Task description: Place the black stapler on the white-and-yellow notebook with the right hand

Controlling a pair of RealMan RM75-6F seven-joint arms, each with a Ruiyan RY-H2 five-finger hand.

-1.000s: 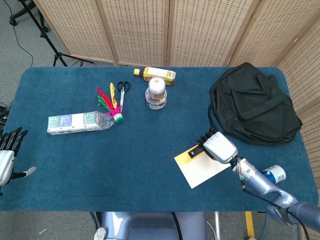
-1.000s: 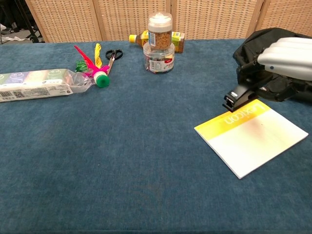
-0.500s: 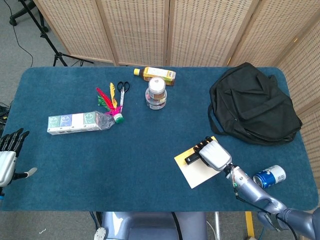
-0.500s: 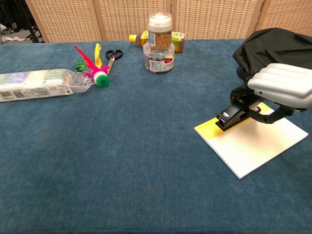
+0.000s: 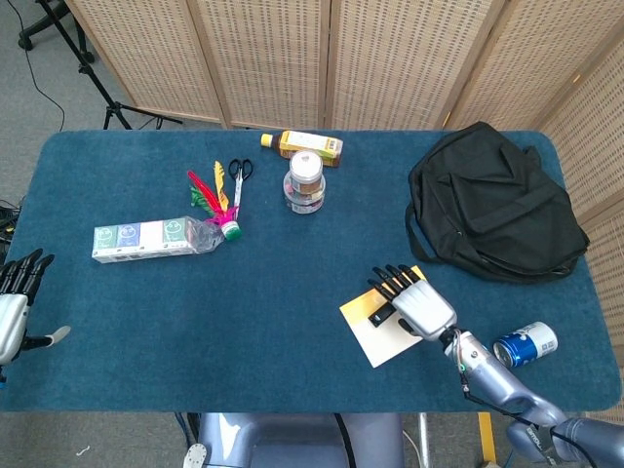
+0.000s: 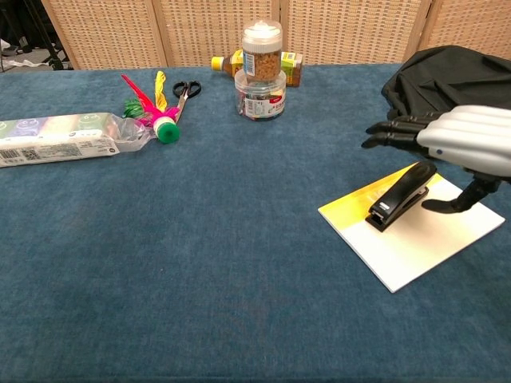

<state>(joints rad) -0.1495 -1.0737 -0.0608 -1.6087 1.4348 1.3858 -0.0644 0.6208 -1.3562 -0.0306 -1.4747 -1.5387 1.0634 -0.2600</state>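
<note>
the black stapler [image 6: 401, 195] lies flat on the white-and-yellow notebook [image 6: 415, 232], across the border between its yellow strip and its white part, with one end pointing toward the near left corner. the notebook lies at an angle on the blue table [image 6: 223, 263], near the right front edge. the right hand [image 6: 455, 152] hovers just above and beside the stapler, fingers [image 6: 395, 132] stretched out and apart, thumb lowered toward the notebook, holding nothing; in the chest view a gap shows between fingers and stapler. in the head view the same hand [image 5: 417, 304] covers most of the stapler [image 5: 382, 317] and part of the notebook [image 5: 375, 331].

the left hand [image 5: 15, 302] rests at the left edge of the table, fingers spread, empty.

a black bag [image 5: 492, 205] sits behind the notebook on the right, and a drink can [image 5: 525, 344] lies near the right front corner. stacked jars [image 6: 262, 72] stand at centre rear with a bottle [image 5: 300, 145] lying behind them. scissors [image 6: 185, 92], a feathered shuttlecock [image 6: 152, 108] and a long packet [image 6: 60, 137] lie to the left.
</note>
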